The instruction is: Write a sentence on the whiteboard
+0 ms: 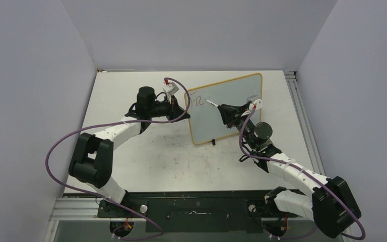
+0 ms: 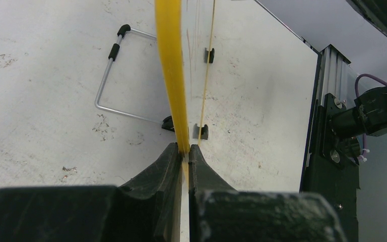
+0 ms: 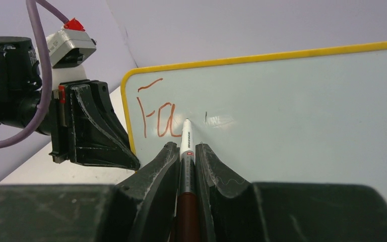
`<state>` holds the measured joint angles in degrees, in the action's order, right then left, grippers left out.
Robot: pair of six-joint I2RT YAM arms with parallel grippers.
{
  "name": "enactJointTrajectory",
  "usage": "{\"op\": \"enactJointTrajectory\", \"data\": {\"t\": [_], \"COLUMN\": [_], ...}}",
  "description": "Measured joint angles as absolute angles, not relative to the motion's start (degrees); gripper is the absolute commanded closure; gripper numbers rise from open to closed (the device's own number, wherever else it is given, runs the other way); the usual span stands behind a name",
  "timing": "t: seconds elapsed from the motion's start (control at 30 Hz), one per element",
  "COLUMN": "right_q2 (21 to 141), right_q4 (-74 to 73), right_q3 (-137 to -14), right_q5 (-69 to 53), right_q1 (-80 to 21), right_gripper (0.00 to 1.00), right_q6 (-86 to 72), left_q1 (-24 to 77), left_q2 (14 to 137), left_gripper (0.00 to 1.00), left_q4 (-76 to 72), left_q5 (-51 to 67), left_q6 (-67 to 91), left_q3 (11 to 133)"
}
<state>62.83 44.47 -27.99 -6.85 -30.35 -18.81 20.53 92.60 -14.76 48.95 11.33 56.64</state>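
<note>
The whiteboard [image 1: 232,108] stands upright on the table, yellow-framed, with black feet. My left gripper [image 1: 179,108] is shut on its left edge; in the left wrist view the yellow frame [image 2: 171,75] runs between the closed jaws of the left gripper [image 2: 185,150]. My right gripper [image 1: 225,113] is shut on a marker [image 3: 186,161] with a white tip and brown body. The marker tip touches the board just right of the reddish letters "Fa" [image 3: 153,116]. The letters also show in the top view [image 1: 197,100].
A bent wire stand [image 2: 112,75] with black tips lies on the table behind the board. A black rail runs along the table's near edge and an aluminium profile along its right edge. Grey walls enclose the table on three sides.
</note>
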Motion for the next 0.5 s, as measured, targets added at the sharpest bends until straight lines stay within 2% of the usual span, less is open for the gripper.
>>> {"op": "enactJointTrajectory", "data": {"t": [0.5], "right_q2": [65.7], "right_q4": [47.1], "right_q3": [-30.2], "right_q5": [-6.8], "right_q1": [-30.3], "right_gripper": [0.95], "right_q6": [-18.7], "left_q1": [20.5], "left_q2": [92.7], "left_gripper": [1.0], "left_q4": [-14.7], "left_q5": [48.9], "left_q6": [11.3], "left_q3": [56.9]}}
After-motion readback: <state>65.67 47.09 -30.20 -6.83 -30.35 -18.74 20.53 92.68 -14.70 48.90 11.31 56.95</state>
